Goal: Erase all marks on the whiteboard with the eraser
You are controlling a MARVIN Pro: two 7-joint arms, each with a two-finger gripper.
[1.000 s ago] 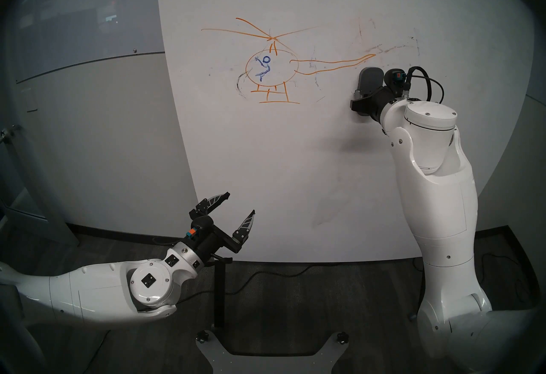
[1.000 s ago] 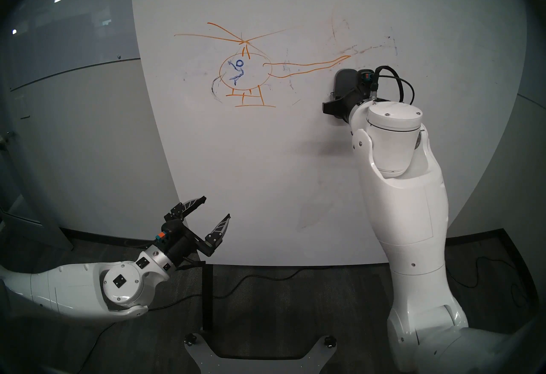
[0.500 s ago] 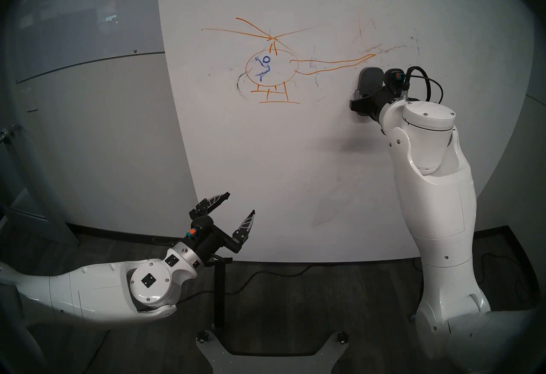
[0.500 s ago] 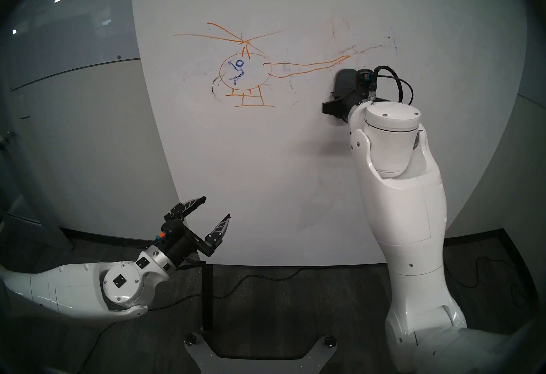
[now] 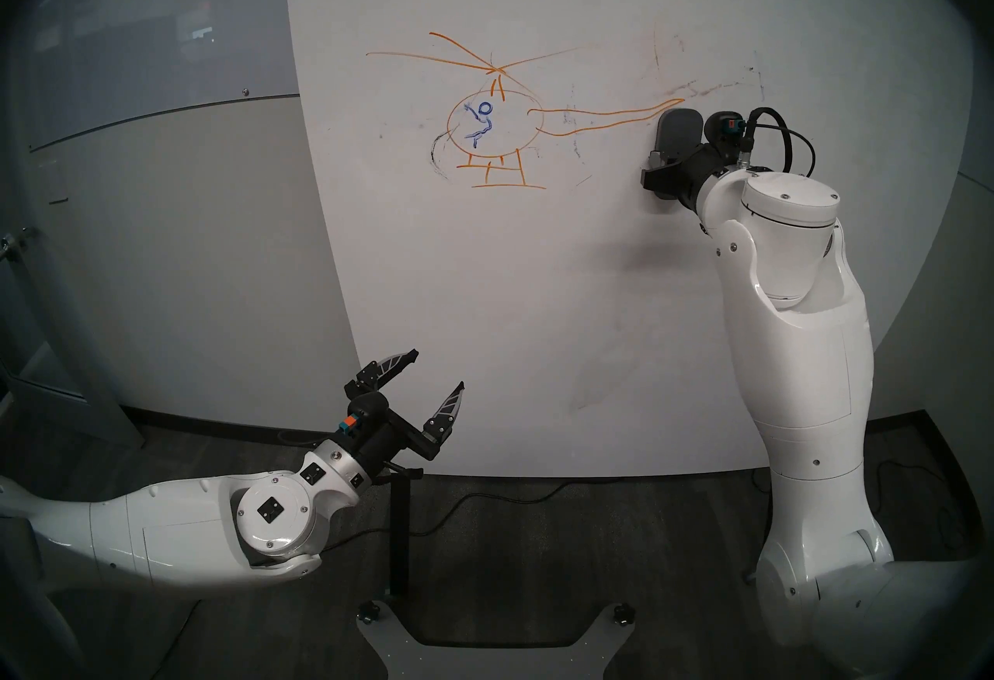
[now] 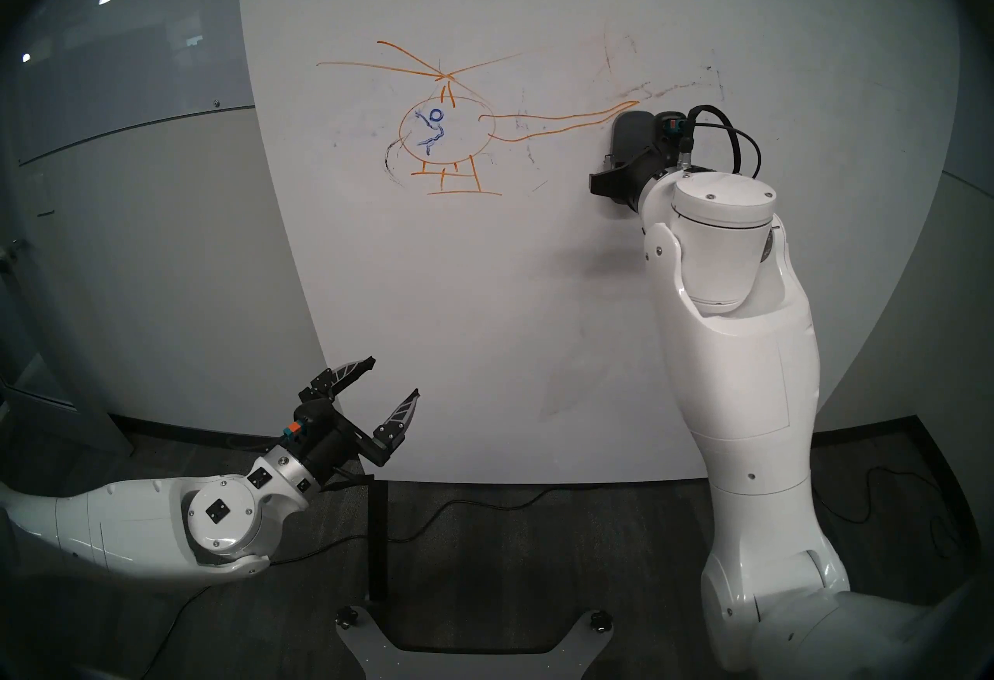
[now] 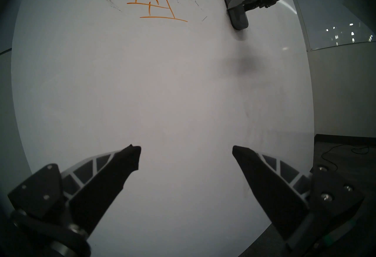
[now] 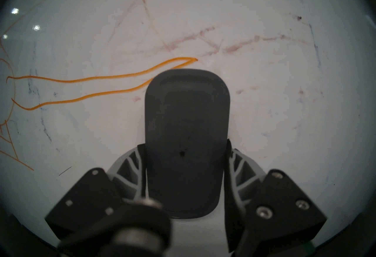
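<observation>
Grey carpet point(image 5: 538, 555) and a pale wall frame your scene, with the glossy glass board point(image 5: 161, 33) at far left and the big matte whiteboard point(image 5: 511, 286) filling the middle. Start at your left: the left gripper point(image 5: 438, 372) hangs low in front of the whiteboard's bottom edge, its two fingers point(image 7: 130, 161) spread wide with nothing between them and nothing touching them. Moving right across the board, you meet the black scribbles point(image 5: 438, 160) at the nose of the orange helicopter drawing point(image 5: 495, 125), then the small blue stick figure point(image 5: 480, 124) inside its round cabin, then the long tail boom running rightward. Just under the tail's tip sits the eraser point(image 5: 679, 136), upright, a dark grey pad lying flat against the whiteboard; in the right wrist view its rounded top edge covers the lower tail line. Your right gripper point(image 8: 185, 169) is clamped on the eraser's lower half, one finger on each long side. Above and to the right of it you still have faint reddish smudges point(image 8: 240, 47) on the board
</observation>
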